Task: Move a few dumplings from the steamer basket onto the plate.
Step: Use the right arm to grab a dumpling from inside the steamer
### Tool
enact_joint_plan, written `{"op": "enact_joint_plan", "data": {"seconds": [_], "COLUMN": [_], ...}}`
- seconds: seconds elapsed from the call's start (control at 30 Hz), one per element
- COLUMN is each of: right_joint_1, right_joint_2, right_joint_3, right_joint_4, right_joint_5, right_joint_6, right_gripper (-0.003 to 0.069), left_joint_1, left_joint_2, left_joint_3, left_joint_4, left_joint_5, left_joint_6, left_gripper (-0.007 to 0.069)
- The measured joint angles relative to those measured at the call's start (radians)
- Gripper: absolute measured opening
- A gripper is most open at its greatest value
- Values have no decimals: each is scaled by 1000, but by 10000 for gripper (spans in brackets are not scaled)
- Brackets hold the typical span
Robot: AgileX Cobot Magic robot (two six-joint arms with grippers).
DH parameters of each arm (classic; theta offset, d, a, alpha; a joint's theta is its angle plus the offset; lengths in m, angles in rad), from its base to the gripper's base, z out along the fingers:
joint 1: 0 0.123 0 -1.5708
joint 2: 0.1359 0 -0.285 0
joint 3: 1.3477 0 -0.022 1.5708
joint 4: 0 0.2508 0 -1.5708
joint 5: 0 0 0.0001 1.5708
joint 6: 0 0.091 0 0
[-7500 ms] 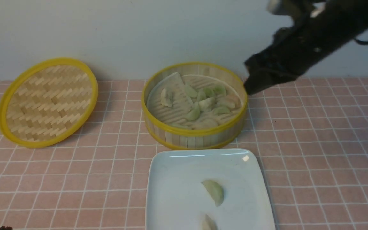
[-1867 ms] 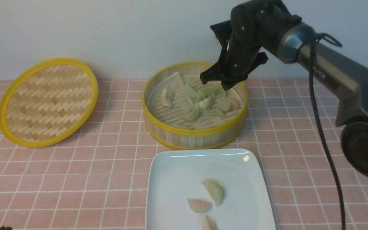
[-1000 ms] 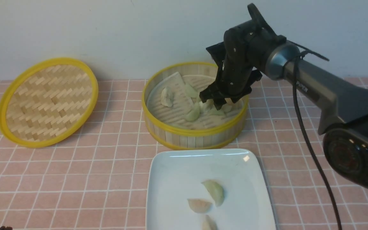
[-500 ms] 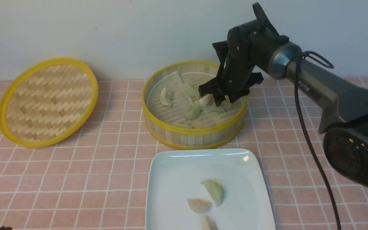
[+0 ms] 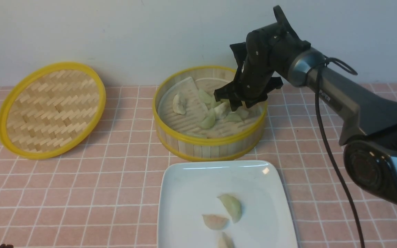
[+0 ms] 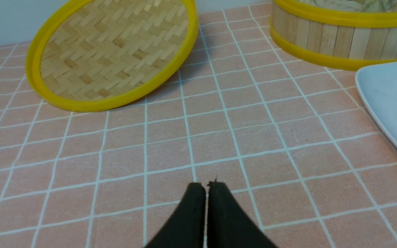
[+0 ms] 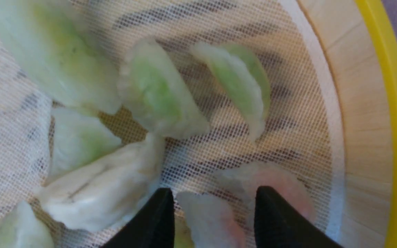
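Right claw (image 7: 215, 190) spread astride pink dumpling (image 7: 209, 224) in steamer basket (image 5: 212, 148); closing risked nipping adjacent dumpling (image 7: 284, 186) or slipping off.

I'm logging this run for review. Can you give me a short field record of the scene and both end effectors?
plate: three dumplings on it
steamer basket: uncovered, more dumplings inside
lid: on the table, left of the basket
right end effector: in the basket, fingers either side of a pinkish dumpling; grip unclear
left end effector: shut, empty, above the table
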Motion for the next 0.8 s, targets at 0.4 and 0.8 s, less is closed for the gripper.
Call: {"op": "enact_joint_plan", "data": {"seconds": [0.4,0.8], "right_joint_1": [-1,-6], "right_joint_2": [19,-2], "right_joint_3": [-16,-23], "right_joint_4": [-5,41], "right_joint_5": [24,46], "right_joint_6": [-16,-76], "right_gripper": [267,105], "left_joint_1": [0,0], "left_joint_2": [0,0], "left_joint_3": [0,0], "left_joint_4": [0,0], "left_joint_5": [0,0], "left_joint_6": [0,0], "left_gripper": [-6,-6]}}
